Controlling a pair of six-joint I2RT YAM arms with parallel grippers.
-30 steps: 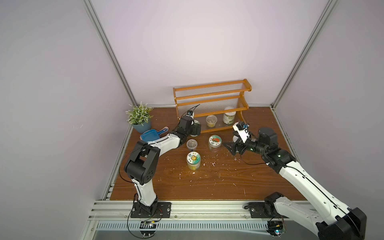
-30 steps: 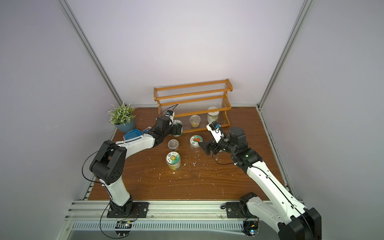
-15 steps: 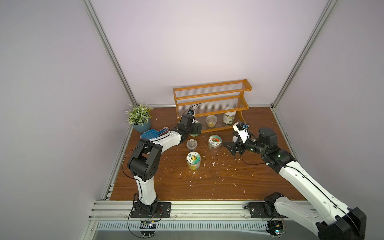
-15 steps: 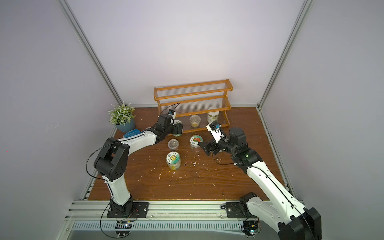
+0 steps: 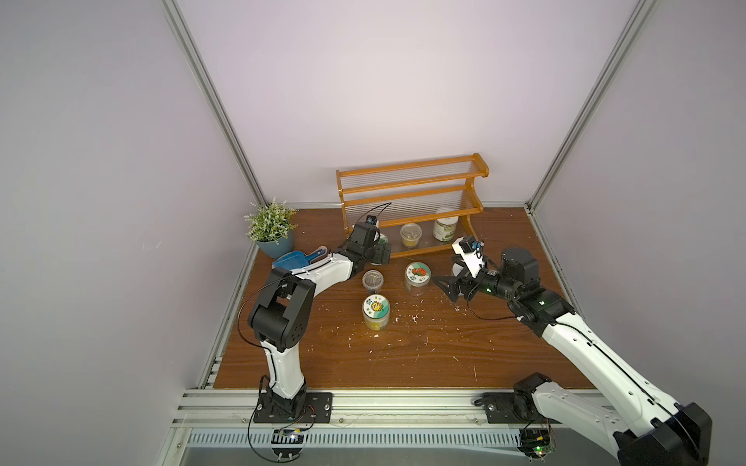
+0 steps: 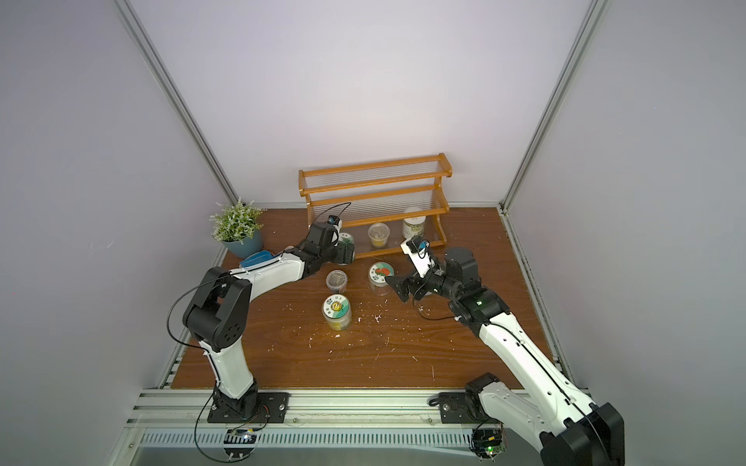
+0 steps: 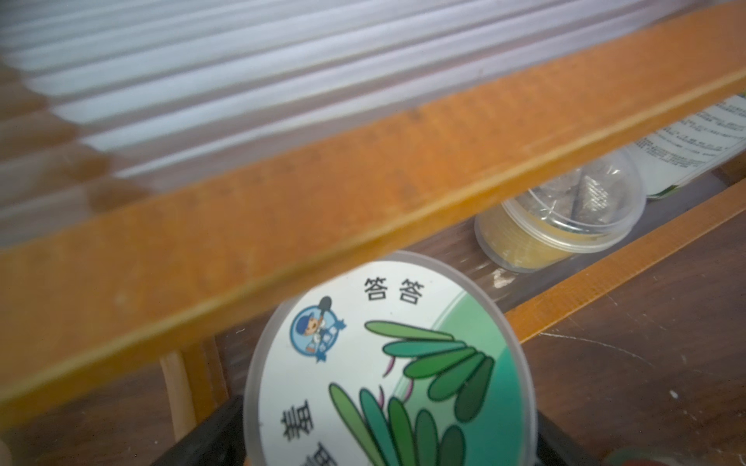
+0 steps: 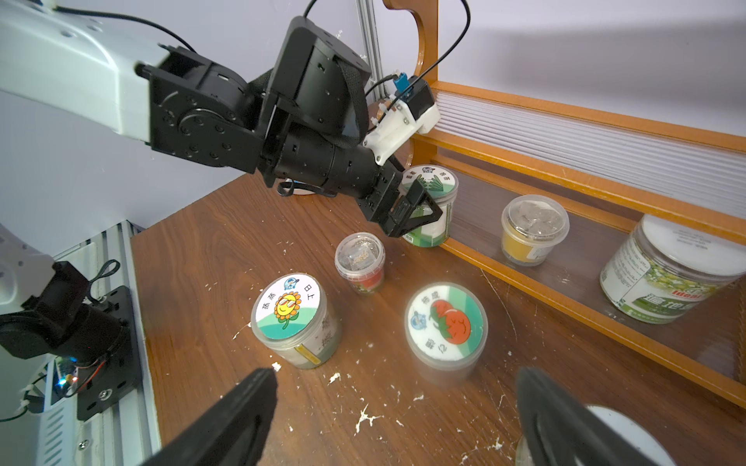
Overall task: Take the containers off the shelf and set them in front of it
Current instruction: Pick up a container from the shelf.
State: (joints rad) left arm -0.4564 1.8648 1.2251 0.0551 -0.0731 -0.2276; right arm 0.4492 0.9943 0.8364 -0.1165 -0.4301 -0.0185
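The orange shelf [image 5: 411,189] stands at the back. On its bottom tier are a leaf-lidded jar [image 5: 381,246], a yellow cup [image 5: 411,235] and a green-labelled jar [image 5: 445,226]. My left gripper [image 5: 381,254] is open, with a finger on each side of the leaf-lidded jar [image 7: 387,363]; I cannot tell if they touch it. On the table in front stand a tomato-lidded jar [image 5: 418,278], a small red cup [image 5: 372,280] and a sunflower-lidded jar [image 5: 376,310]. My right gripper [image 5: 446,288] hangs open and empty just right of the tomato-lidded jar [image 8: 446,322]. A white-lidded container [image 8: 617,435] sits under it.
A potted plant [image 5: 270,230] and a blue scoop [image 5: 290,260] sit at the back left, beside my left arm. White crumbs [image 5: 413,318] are scattered over the wooden table [image 5: 403,355]. Walls close in on three sides.
My left gripper has moved down a little at the shelf's bottom tier, around the leaf-lidded jar. The right arm has hardly moved.
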